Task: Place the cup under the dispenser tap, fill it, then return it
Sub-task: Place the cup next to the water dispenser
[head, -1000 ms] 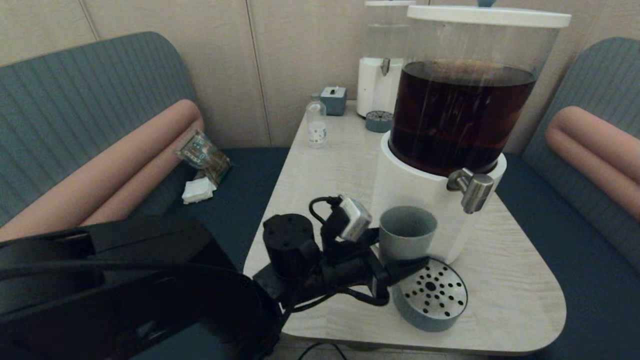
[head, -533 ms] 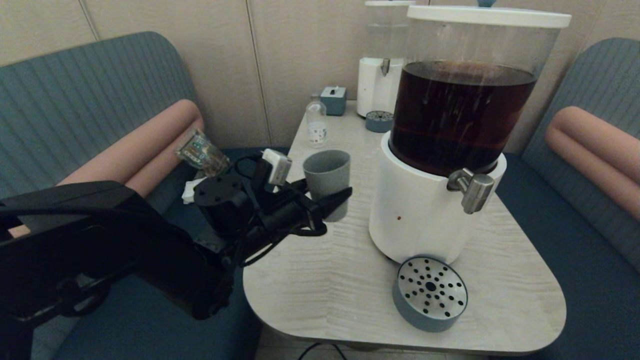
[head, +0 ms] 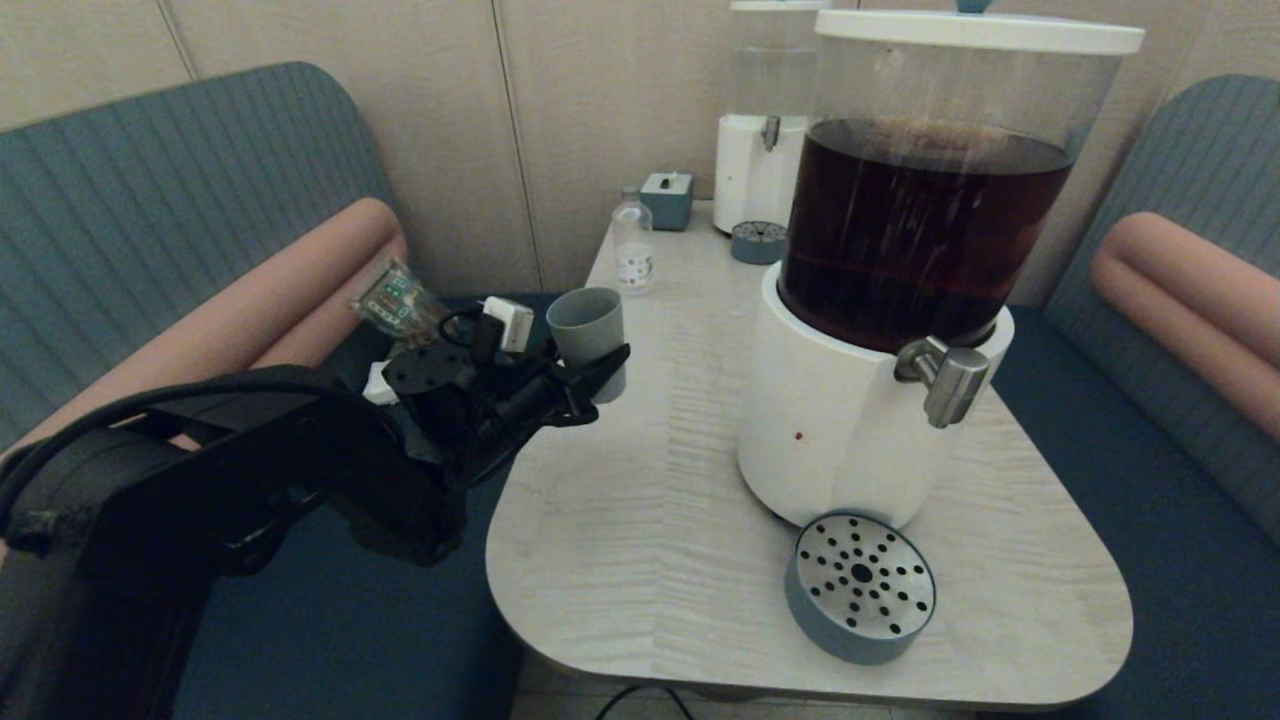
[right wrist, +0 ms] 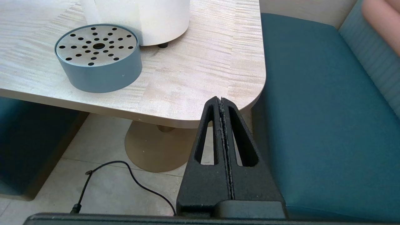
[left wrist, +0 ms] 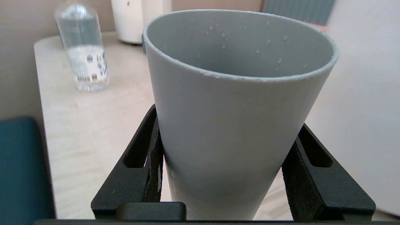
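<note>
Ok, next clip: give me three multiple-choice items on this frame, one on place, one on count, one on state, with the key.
1. Where is the cup?
A. under the dispenser tap
B. held above the table's left edge
C. on the drip tray

2. How many drip trays are on the table?
A. one
B. two
C. three

3. The right gripper is:
A. shut, empty
B. shut on the cup
C. open

Key: B, the left gripper clamps it far from the dispenser tap; B, a near drip tray and a far one; A, fingers pressed together beside the table.
</note>
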Controlling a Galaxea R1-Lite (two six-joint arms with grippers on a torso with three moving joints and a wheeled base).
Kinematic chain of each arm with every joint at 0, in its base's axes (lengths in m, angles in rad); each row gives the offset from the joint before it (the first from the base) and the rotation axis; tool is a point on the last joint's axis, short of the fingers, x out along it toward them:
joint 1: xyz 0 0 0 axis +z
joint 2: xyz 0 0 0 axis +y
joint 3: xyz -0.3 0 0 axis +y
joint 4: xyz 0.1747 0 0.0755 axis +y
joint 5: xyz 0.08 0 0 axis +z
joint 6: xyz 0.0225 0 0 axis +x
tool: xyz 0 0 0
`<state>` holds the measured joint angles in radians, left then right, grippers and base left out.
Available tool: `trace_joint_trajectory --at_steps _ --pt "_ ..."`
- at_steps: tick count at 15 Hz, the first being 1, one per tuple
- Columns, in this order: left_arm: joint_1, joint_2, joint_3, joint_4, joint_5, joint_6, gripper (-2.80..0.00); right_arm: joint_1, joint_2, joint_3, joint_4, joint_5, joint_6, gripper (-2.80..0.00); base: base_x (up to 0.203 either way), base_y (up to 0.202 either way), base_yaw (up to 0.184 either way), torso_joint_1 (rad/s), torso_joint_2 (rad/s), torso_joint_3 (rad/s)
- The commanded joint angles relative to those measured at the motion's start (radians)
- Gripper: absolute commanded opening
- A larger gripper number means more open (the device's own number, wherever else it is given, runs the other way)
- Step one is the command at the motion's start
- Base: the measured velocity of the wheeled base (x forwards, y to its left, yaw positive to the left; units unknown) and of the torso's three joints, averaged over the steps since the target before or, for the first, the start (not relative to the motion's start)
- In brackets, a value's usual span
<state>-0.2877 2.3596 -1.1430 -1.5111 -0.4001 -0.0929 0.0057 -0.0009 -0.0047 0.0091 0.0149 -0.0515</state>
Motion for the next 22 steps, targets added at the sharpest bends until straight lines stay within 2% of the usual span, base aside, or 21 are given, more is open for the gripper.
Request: trace_joint_trajectory --at_steps 1,5,16,17,18,22 --pt "0.006 0.094 -0.049 -0.008 0.000 0.001 -2.80 0.000 -0.002 0.000 0.000 0.000 -0.001 -2.80 0.000 0.000 0.000 0.000 0.00 0.000" --pt "0.025 0.181 -0.107 -0.005 0.019 0.004 -2.80 0.000 -0.002 0.000 0.000 0.000 -0.001 -2.80 0.000 0.000 0.000 0.000 0.00 0.000" --pt "0.036 0.215 -0.107 -0.006 0.017 0.005 -2.80 0.000 -0.002 0.000 0.000 0.000 -0.001 -2.80 0.000 0.000 0.000 0.000 0.00 0.000" --pt "0.036 0.213 -0.107 -0.006 0.017 0.004 -1.12 0.000 -0.002 0.000 0.000 0.000 -0.001 -2.80 0.000 0.000 0.000 0.000 0.00 0.000" --pt "0.036 0.211 -0.109 -0.008 0.018 0.004 0.00 0.000 -0.002 0.000 0.000 0.000 -0.001 -2.80 0.000 0.000 0.000 0.000 0.00 0.000" --pt "0.036 0.183 -0.095 -0.009 0.017 0.004 0.00 0.000 -0.002 0.000 0.000 0.000 -0.001 -2.80 0.000 0.000 0.000 0.000 0.00 0.000"
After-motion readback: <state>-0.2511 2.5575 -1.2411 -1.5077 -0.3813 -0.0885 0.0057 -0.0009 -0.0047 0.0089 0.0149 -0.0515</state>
